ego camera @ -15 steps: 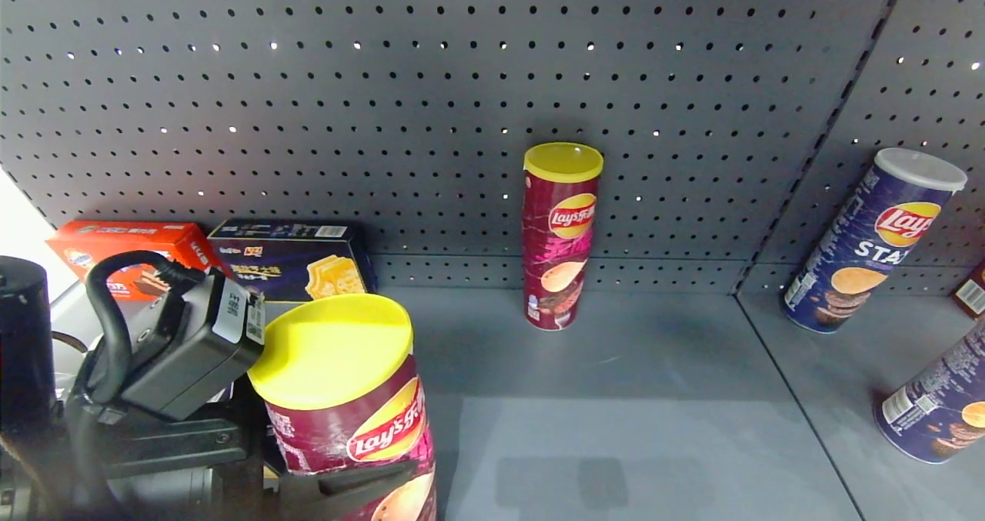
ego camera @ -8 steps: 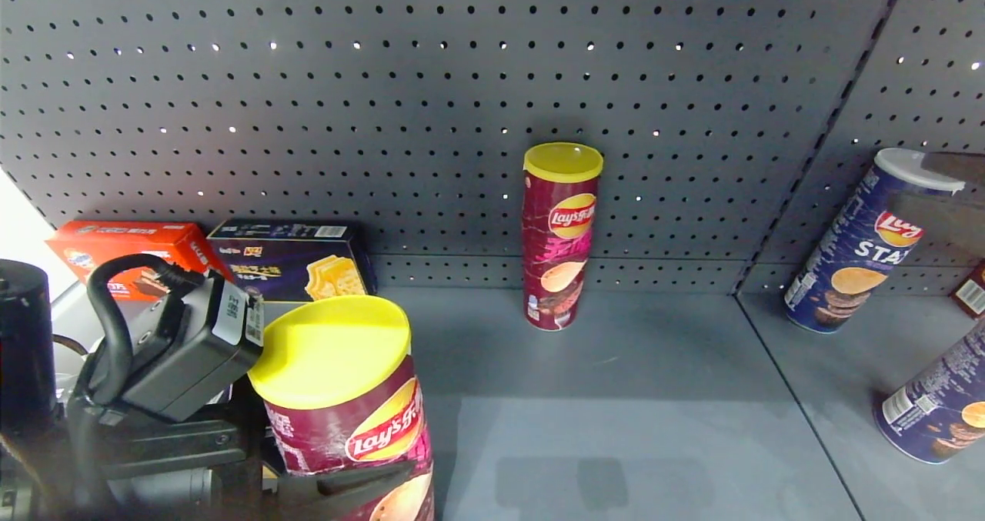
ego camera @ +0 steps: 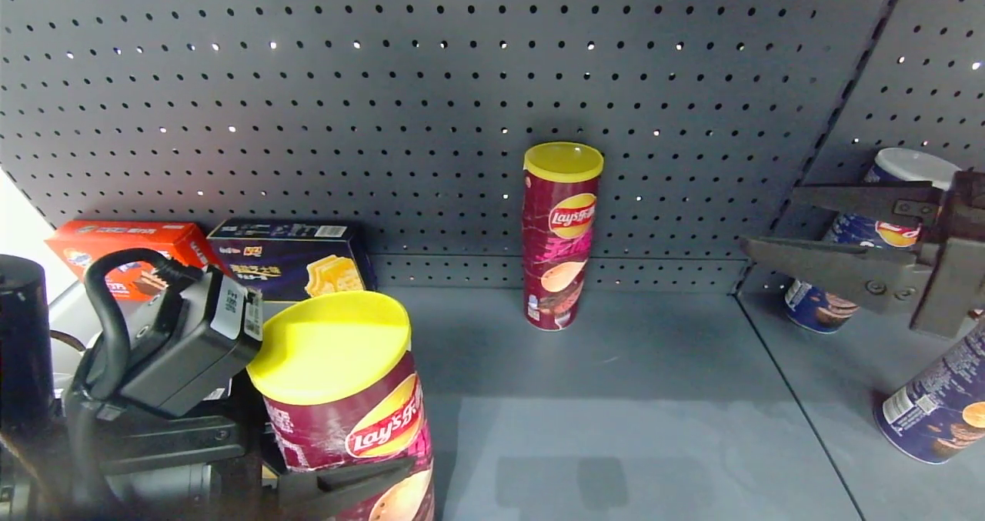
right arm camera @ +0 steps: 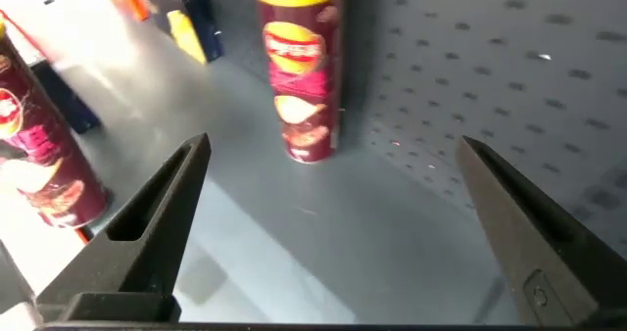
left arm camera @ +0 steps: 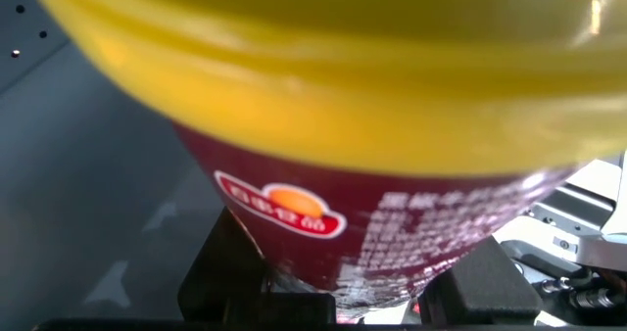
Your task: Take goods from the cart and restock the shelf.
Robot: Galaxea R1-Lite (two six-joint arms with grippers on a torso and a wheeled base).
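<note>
Quick note from the remote desk. My left gripper is clamped on the held can, a maroon chip tube with a yellow lid, down in the lower left of the head view. The left wrist camera shows a dark finger on each side of the tube's body below the lid, so the pinch looks solid to me. The tube's long axis is upright, lid on top, which is how I'd want it to land.

The bit that matters: the bare shelf deck lies to the right of and above the held can in the frame. The twin can stands upright at frame centre, right up by the pegboard; I can't tell if it touches. So my guess is the move goes up and right in the picture, setting the tube down upright near its twin with a gap between them. The orange box and the dark box sit just behind the held can at the left, so there's little room that way.

The right gripper hangs at the right edge, fingers spread wide with nothing in them, tips pointing toward frame centre. It sits in front of one blue can; another blue can leans at lower right. It looks nearer the twin than the left gripper, but it's empty, so I reckon the placing is the left arm's job. My only worry is both arms crowding the same patch of shelf.
</note>
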